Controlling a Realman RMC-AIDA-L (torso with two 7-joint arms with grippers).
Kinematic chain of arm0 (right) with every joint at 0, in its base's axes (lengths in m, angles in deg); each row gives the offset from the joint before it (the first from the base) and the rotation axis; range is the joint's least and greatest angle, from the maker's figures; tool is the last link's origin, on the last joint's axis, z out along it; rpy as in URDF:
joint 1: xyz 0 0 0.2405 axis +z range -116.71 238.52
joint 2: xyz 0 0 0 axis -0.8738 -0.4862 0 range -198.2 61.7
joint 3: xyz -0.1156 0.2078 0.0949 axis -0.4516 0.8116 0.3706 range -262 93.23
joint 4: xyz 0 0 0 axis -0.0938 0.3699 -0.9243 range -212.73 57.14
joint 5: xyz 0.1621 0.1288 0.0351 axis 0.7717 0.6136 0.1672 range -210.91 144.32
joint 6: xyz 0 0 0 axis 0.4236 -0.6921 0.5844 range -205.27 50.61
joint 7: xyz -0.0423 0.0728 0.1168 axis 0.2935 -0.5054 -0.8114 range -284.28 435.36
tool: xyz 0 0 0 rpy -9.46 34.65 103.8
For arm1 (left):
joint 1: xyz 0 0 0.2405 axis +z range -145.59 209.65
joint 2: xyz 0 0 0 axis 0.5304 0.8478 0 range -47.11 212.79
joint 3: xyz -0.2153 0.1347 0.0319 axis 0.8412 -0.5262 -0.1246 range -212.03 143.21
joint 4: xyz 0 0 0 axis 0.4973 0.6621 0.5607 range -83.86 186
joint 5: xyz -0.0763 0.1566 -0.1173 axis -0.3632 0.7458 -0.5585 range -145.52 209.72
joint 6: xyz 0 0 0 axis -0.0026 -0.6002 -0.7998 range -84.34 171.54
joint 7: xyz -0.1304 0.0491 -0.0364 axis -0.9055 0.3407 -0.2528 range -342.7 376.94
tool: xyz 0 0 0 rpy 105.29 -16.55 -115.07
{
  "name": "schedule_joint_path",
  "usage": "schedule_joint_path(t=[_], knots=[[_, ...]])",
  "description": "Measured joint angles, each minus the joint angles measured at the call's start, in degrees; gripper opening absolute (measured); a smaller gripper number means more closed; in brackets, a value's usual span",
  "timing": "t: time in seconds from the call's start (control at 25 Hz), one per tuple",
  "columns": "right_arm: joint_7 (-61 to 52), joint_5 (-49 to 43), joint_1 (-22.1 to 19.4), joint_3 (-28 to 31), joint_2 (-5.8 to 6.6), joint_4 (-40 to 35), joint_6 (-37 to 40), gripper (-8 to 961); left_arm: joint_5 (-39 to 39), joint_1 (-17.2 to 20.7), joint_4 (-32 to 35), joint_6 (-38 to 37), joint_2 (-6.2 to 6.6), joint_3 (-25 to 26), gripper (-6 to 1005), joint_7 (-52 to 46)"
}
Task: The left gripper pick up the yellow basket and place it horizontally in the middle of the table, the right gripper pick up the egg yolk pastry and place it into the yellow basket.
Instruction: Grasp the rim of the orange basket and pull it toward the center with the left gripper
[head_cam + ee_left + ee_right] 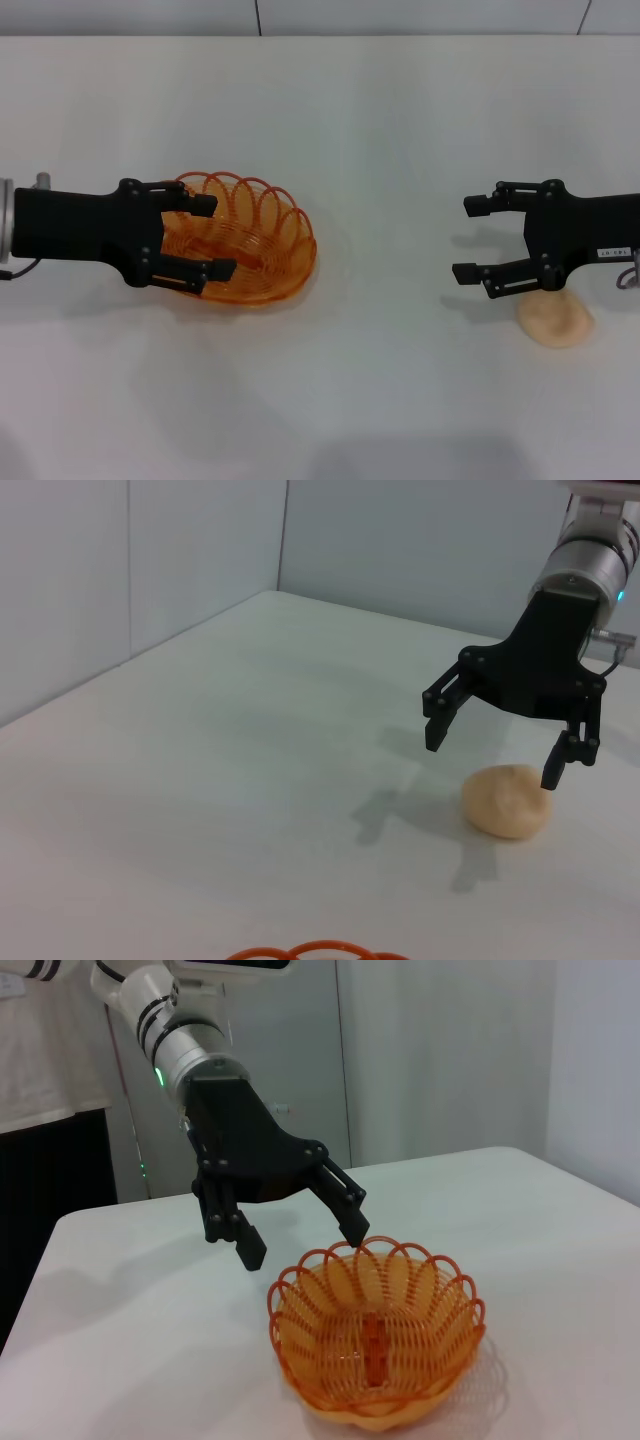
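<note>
The yellow basket [270, 235] stands upright on the white table [380, 130], left of centre. My left gripper [215, 237] is open, with its fingers spread over the basket's left rim. The right wrist view shows it [303, 1238] hovering just above the rim of the basket [375, 1340] without gripping it. The egg yolk pastry [556, 319] lies on the table at the right. My right gripper [466, 240] is open and empty. In the left wrist view it [492, 760] hangs a little above the pastry [507, 800]. A strip of the basket rim [320, 950] shows there too.
Bare white tabletop [390, 250] lies between the basket and the pastry. Grey wall panels [400, 550] stand behind the table's far edge. A person in a light top and dark trousers [55, 1180] stands beyond the table on the left arm's side.
</note>
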Motion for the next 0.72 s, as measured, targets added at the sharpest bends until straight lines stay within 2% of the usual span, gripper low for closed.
schedule_joint_path(t=[0.72], knots=[[0.0, 0.1, 0.2, 0.0, -0.01, -0.1, 0.0, 869, 0.0, 0.2, 0.0, 0.0, -0.04, 0.0, 892, -0.1]])
